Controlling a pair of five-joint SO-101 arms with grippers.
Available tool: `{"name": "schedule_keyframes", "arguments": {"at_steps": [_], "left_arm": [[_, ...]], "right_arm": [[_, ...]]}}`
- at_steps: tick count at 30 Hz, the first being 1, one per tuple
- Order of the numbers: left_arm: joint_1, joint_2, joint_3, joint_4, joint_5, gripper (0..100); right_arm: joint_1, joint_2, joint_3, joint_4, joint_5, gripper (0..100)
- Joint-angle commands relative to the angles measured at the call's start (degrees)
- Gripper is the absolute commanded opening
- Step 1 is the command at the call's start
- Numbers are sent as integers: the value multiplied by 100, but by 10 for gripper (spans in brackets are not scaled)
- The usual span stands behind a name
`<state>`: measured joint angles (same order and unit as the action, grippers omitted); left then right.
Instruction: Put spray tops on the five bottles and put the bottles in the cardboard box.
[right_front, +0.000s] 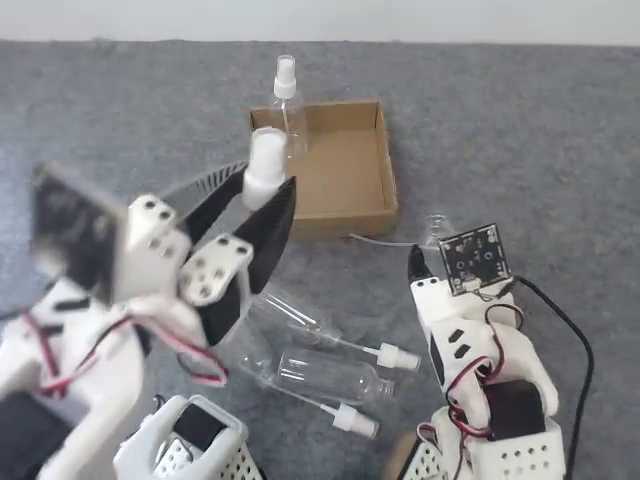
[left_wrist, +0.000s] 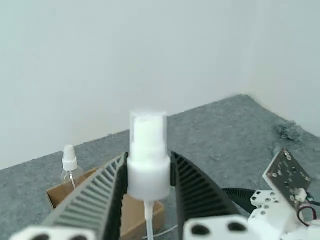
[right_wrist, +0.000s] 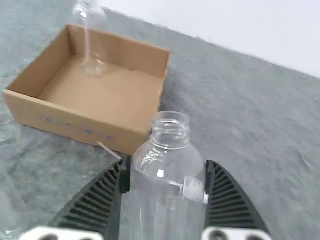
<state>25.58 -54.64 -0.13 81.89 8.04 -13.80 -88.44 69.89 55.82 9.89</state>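
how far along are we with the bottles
Done: one capped bottle stands in the cardboard box. In hand: the left end effector holds a spray top, the right end effector an open bottle. Left: loose bottles and loose spray tops lie on the table.

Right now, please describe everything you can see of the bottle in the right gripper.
The bottle is clear plastic and looks empty, with rounded shoulders and a threaded, open neck. It stands upright between the right gripper's black ribbed fingers, which press on both its sides. It is outside the cardboard box, close to it.
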Motion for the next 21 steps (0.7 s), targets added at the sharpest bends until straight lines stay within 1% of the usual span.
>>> {"name": "schedule_keyframes", "arguments": {"at_steps": [1,5,7,10,13,17,21], "left_arm": [[-501,-545,470,-633,70,11],[-1134,-914,1007,-985,79,11],[-1284,-1143,1341,-1178,97,11],[-1389,-1574,1930,-1644,492,11],[-1459,-2066,2545,-2171,791,11],[-1459,-2690,3380,-2840,1064,11],[-1459,-3270,4171,-3420,1424,11]], "right_arm": [[-409,-57,-88,-286,-26,103],[-901,-31,-88,-523,-53,103],[-1182,-31,-79,-699,-53,103],[-1596,-31,44,-1033,-53,103],[-1974,-31,457,-1622,-53,103],[-2264,-48,1037,-2387,-53,103],[-2536,-40,1327,-2897,-53,103]]}}
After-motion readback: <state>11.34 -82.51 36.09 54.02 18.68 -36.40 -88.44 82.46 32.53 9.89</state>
